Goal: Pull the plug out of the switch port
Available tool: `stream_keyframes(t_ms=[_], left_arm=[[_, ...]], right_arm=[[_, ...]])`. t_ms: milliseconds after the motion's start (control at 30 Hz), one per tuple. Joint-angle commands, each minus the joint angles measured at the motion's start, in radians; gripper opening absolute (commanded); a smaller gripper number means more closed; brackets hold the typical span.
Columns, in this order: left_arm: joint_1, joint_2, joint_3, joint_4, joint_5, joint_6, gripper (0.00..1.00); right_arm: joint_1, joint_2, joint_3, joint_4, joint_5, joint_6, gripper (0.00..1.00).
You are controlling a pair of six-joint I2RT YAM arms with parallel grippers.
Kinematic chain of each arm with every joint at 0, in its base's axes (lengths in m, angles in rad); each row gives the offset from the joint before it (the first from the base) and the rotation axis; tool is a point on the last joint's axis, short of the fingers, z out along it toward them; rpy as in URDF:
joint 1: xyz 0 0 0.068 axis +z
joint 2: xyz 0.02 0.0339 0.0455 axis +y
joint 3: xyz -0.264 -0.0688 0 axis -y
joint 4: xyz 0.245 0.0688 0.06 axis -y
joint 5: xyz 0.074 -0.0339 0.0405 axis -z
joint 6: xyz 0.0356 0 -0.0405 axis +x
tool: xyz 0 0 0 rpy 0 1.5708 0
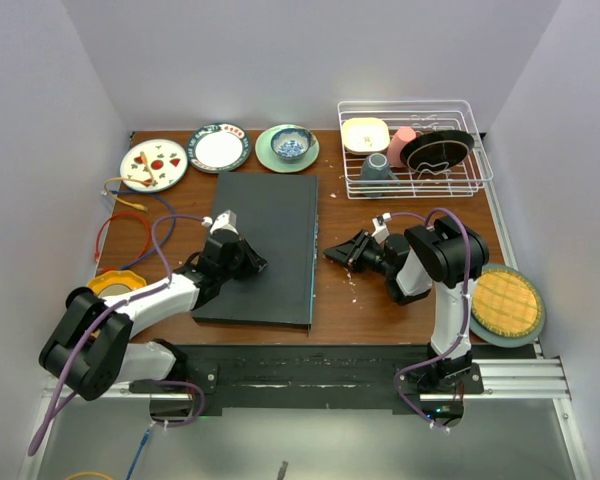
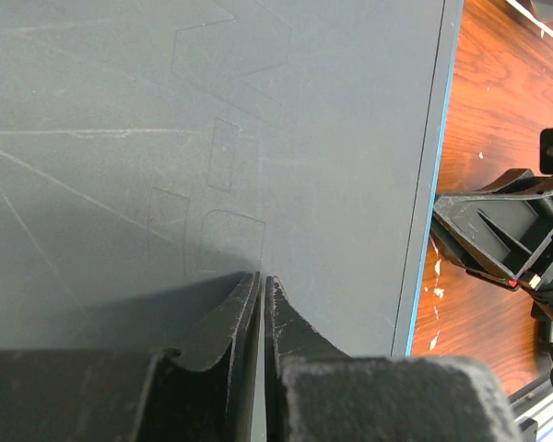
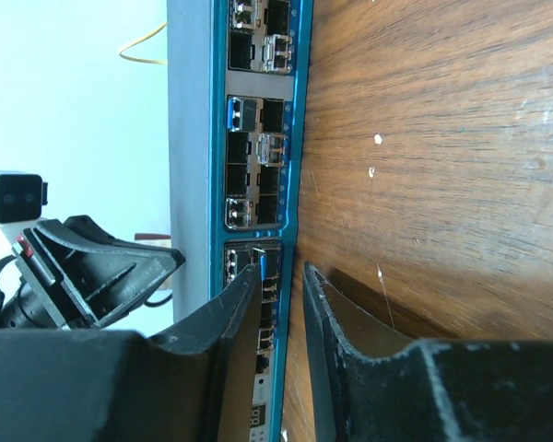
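My left hand (image 2: 261, 279), shut and empty, presses on the switch (image 1: 270, 250) mid-surface (image 1: 380, 305), likely to stop it sliding. At its socketed edge, my right hand (image 3: 281, 276) straddles the blue-tabbed plug (image 3: 263, 263), fingers narrowly parted; whether it grips, I can't tell.

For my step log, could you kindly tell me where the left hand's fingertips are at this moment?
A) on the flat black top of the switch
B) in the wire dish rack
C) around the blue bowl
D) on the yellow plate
A: the left wrist view shows the left hand, closed, with its tips resting on the broad dark top of the switch.
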Motion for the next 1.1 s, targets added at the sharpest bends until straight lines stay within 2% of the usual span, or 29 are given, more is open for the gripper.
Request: stream_keyframes(t_ms=[0,133,267,667,1067], left_arm=[[0.006,0.023,-0.025,-0.036,0.002,0.011,0.11],[0.004,0.028,-0.031,-0.023,0.01,0.011,0.11],[0.004,0.033,-0.034,-0.019,0.016,0.013,0.11],[0.004,0.034,-0.039,-0.014,0.017,0.015,0.11],[0.006,0.036,-0.053,0.0,0.023,0.016,0.11]], right_arm=[[0.015,0.025,0.018,0.095,-0.026,-0.01,0.27],[0.026,0.028,0.031,0.087,-0.034,-0.015,0.27],[0.042,0.021,0.051,0.05,-0.036,-0.03,0.32],[0.083,-0.057,0.108,-0.181,0.02,-0.164,0.31],[0.083,-0.015,0.11,-0.121,0.044,-0.13,0.29]])
